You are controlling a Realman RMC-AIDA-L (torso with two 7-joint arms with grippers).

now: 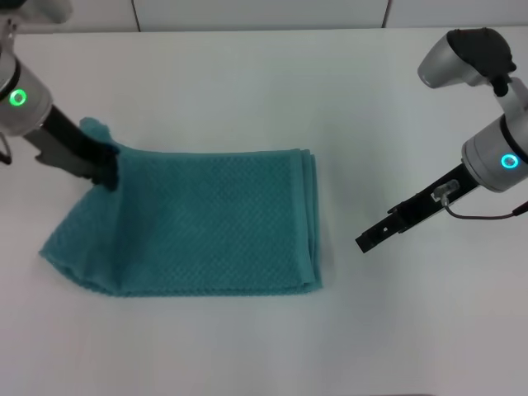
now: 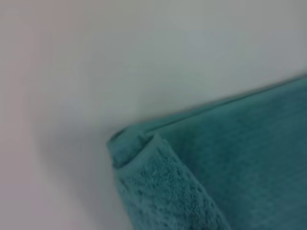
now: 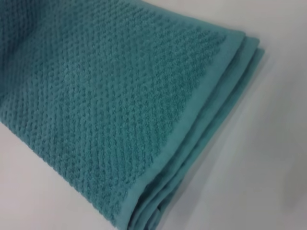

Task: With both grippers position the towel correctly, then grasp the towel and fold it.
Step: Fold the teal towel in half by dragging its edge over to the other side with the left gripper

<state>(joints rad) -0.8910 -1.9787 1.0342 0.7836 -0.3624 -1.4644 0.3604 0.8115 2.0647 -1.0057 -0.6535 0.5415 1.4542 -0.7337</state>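
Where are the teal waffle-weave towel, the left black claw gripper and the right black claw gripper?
teal waffle-weave towel (image 1: pixel 210 223), head view, middle of top layer.
left black claw gripper (image 1: pixel 106 169), head view, tip at the towel's far-left corner.
right black claw gripper (image 1: pixel 365 242), head view, fingertip end.

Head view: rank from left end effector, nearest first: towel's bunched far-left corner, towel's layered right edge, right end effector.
1. Bunched far-left corner: at the left end effector, touching.
2. Layered right edge of the towel: mid-table.
3. Right end effector: farthest, right of the towel, apart.

Towel (image 1: pixel 206 223) teal, waffle-dotted weave; table (image 1: pixel 247 82) white; hands black.
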